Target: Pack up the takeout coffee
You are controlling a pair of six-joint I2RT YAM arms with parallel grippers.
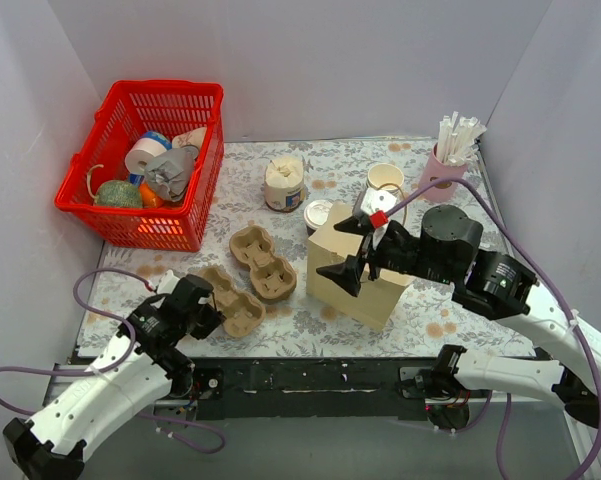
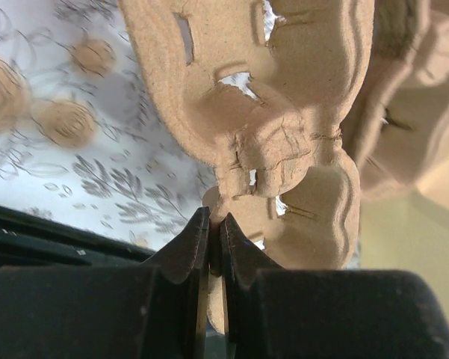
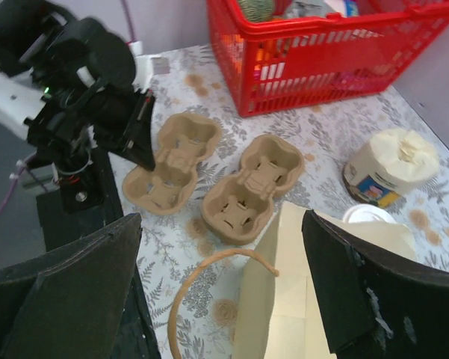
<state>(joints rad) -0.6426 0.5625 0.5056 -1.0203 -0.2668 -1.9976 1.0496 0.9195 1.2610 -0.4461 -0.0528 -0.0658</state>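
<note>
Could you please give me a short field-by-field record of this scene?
coffee cup: lidded, on the table beside the paper bag, not in it
paper bag: standing upright
left gripper: shut on the edge of the near tray
right gripper: open, above the bag
far tray: free on the table

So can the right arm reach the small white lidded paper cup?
Probably yes: the right gripper hangs open over the tan paper bag, and the small white lidded paper cup stands uncovered just beyond the bag, though the cream jar stands close beside it.
</note>
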